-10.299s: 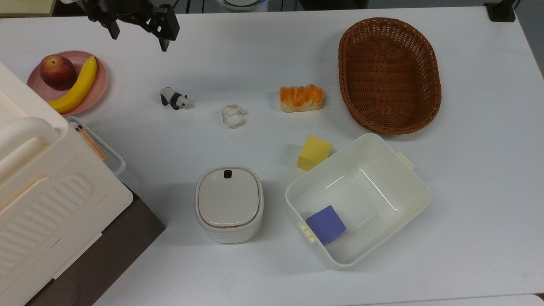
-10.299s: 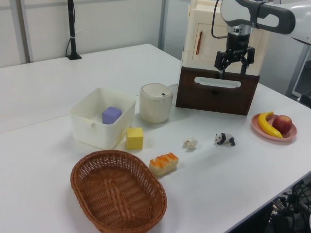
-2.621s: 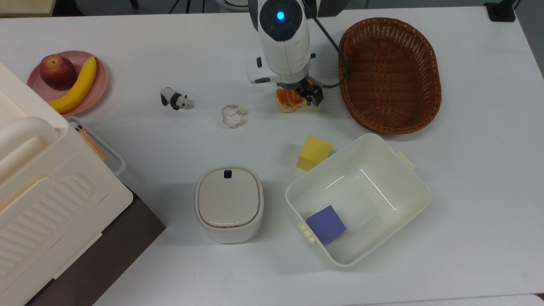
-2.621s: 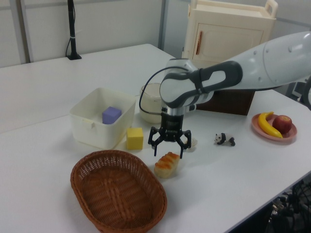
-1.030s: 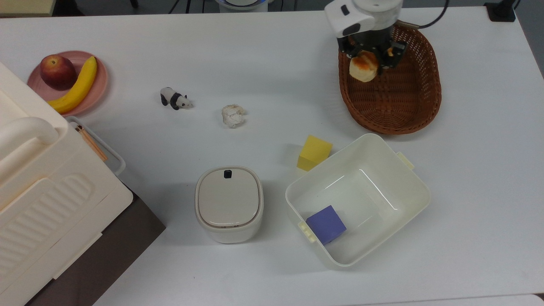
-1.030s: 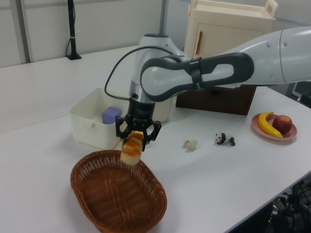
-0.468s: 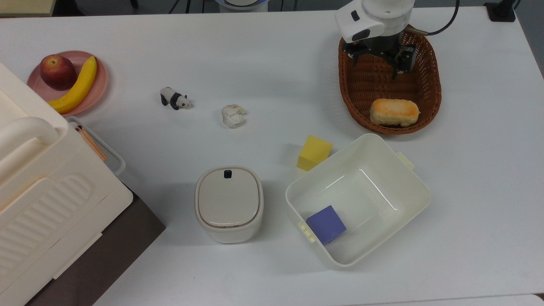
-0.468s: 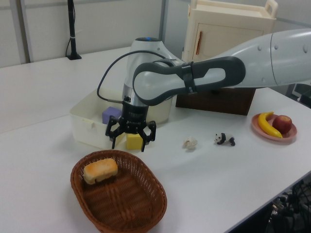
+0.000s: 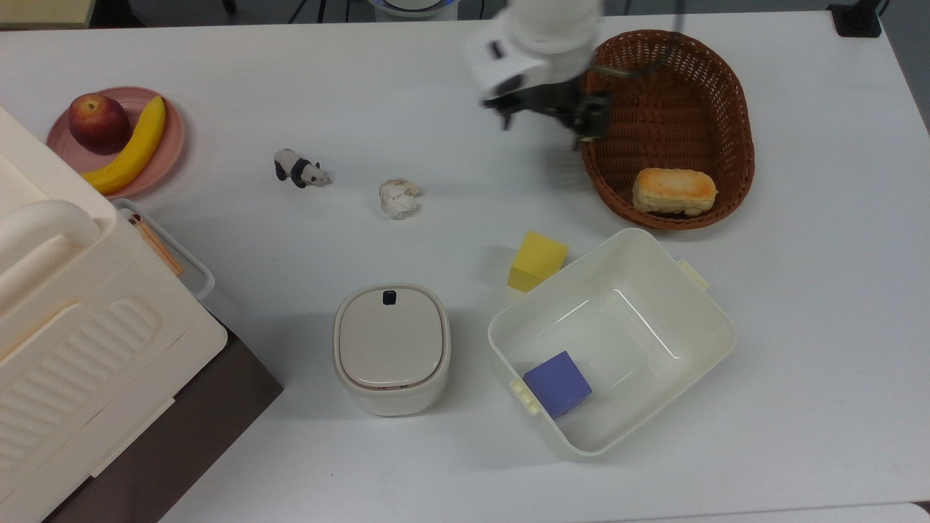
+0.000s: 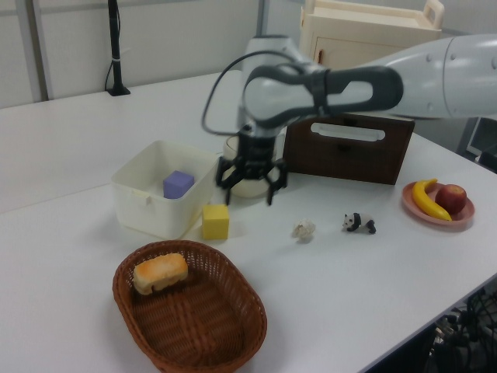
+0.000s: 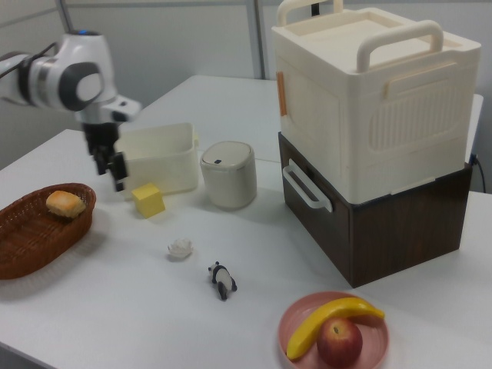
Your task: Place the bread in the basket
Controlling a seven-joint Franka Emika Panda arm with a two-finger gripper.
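Bread loaf lying inside the wicker basket, with the robot gripper empty and off to one side.

The bread (image 9: 674, 192) lies upside down in the basket (image 9: 716, 87), at the end nearest the white plastic tub (image 9: 708, 341). The gripper (image 9: 546, 120) hovers above the white table (image 9: 436, 94) just outside the basket's rim, on the top view's left, fingers spread and holding nothing, well apart from the loaf. A yellow cube (image 9: 537, 261) sits beside the tub.
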